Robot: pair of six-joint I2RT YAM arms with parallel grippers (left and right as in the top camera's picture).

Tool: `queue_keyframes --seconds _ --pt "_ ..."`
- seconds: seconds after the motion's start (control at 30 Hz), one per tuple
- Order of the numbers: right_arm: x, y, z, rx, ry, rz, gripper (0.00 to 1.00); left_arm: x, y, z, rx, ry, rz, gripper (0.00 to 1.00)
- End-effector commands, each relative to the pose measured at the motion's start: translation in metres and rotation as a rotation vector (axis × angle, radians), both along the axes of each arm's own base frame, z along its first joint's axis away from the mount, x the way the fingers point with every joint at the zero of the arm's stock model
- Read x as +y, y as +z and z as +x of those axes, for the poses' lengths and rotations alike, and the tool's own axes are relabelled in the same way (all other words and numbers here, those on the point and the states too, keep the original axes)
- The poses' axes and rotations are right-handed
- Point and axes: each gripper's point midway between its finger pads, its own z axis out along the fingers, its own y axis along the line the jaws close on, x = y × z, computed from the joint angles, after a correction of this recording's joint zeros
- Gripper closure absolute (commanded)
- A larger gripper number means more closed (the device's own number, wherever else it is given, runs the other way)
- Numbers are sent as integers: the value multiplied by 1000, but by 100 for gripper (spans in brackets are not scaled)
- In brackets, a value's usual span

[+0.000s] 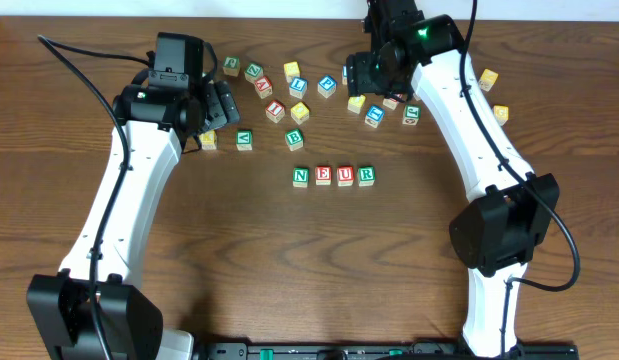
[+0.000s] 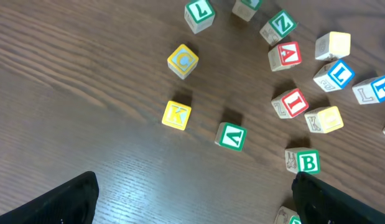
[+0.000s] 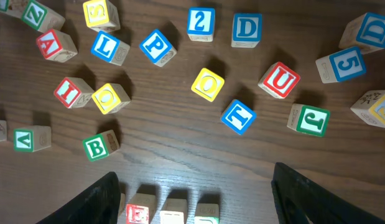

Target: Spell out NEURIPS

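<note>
We see the table (image 1: 289, 260) under 2 arms; the left gripper (image 2: 195, 196) hangs with its jaws wide apart, nothing between them; the right gripper (image 3: 195, 180) has its jaws apart too, the 4-cube N-E-U-R row (image 1: 334, 176) lying unheld on the table; the red I cube (image 3: 71, 91) and blue P cube (image 3: 158, 46) sit ahead of those jaws.

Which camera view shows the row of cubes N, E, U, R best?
The overhead view: the row of cubes lies whole, all four letters readable. The right wrist view catches only part of it at the bottom edge, letters cut off. The left wrist view shows only part of the N cube, at the bottom edge.
</note>
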Motion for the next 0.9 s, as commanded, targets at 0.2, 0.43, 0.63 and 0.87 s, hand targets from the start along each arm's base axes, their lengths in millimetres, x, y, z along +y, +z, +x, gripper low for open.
queue_keyframes --seconds 0.2,0.43,0.63,0.87 --pt "3 8 11 -48 2 15 27 0 -2 7 -14 -4 1 2" --pt "5 -2 16 -44 2 13 27 -1 5 17 -60 -57 28 2" --pt "3 -5 19 -42 -13 12 28 -2 9 24 -93 -63 29 2" --pt "-20 -7 25 -36 -94 -5 29 -2 10 25 -99 -62 28 2"
